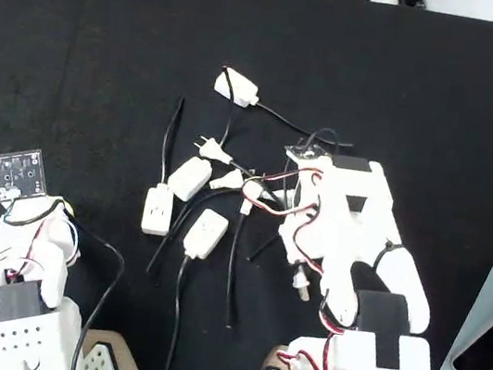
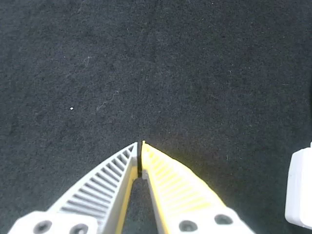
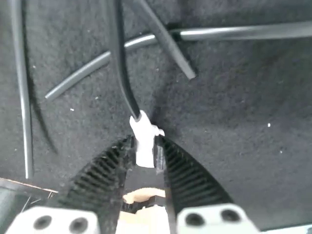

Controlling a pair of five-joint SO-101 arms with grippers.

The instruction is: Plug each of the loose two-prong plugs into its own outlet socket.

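Note:
My right gripper (image 3: 144,142) is shut on a small white two-prong plug (image 3: 144,139), whose black cord (image 3: 122,73) runs away over the black cloth. In the high view the right arm (image 1: 344,219) hangs over the right side of the cord tangle. Several white outlet sockets lie there: one at the back (image 1: 236,87) and three in a cluster (image 1: 189,178) (image 1: 157,209) (image 1: 205,234). Loose plugs (image 1: 212,151) (image 1: 229,179) lie between them. My left gripper (image 2: 140,146) is shut on nothing over bare cloth, and the left arm (image 1: 29,254) stands at the front left.
Loose black cords (image 1: 235,268) trail toward the table's front edge. A grey box (image 1: 484,345) stands at the right edge. A white socket corner (image 2: 300,187) sits beside the left gripper. Further cords (image 3: 87,70) cross the cloth ahead of the right gripper.

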